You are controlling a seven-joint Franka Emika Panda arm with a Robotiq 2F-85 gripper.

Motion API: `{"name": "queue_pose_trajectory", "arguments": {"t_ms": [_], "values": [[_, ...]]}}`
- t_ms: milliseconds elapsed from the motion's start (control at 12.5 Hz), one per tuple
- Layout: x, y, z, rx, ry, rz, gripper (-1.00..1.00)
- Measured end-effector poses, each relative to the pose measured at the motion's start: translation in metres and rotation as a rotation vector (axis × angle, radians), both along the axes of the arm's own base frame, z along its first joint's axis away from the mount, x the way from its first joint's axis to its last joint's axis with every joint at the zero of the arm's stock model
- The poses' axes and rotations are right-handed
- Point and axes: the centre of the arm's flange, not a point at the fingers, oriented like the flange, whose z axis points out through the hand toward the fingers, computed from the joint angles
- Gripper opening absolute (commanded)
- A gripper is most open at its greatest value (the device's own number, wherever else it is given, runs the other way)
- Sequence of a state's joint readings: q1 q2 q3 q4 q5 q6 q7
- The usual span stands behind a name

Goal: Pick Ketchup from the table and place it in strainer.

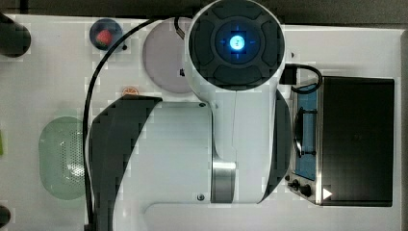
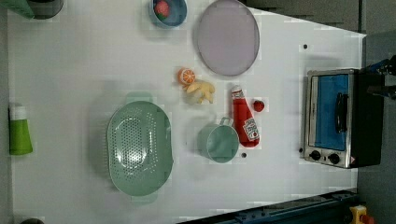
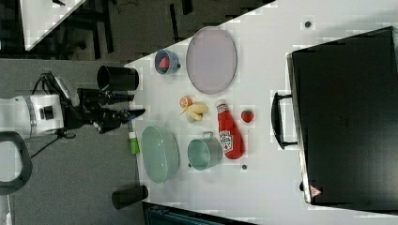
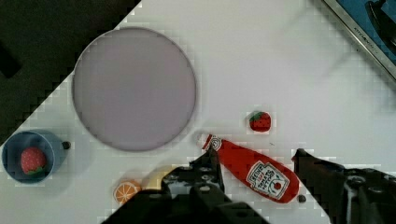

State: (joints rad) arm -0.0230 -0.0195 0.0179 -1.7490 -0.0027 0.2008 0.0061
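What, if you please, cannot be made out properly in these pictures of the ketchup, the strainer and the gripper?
- Ketchup: the arm overhead covers where it lies in the top view.
- Strainer: in the top view, the arm's dark cover and cable hide its right edge.
- Gripper: the wrist view's edge cuts off its body, leaving open fingers astride the ketchup.
- Bottle label: too small to read in the left view.

It looked like a robotics lab staged as a mock kitchen: a white desk carried a toaster oven, toy fruit and plastic dishes, with a Franka arm mounted over it above a bare grey floor.
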Motion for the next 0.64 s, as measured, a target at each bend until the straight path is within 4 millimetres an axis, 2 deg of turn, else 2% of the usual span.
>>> {"name": "queue_pose_trajectory", "arguments": {"t_ms": [240,480,640], "values": [[-0.053,-0.003,-0.017,0.011,0.142,-0.017,0.99],[-0.062,-0.002,-0.019,0.018,0.131,-0.009,1.00],[-0.062,0.000,-0.038,0.013,0.119,0.042,1.00]]}}
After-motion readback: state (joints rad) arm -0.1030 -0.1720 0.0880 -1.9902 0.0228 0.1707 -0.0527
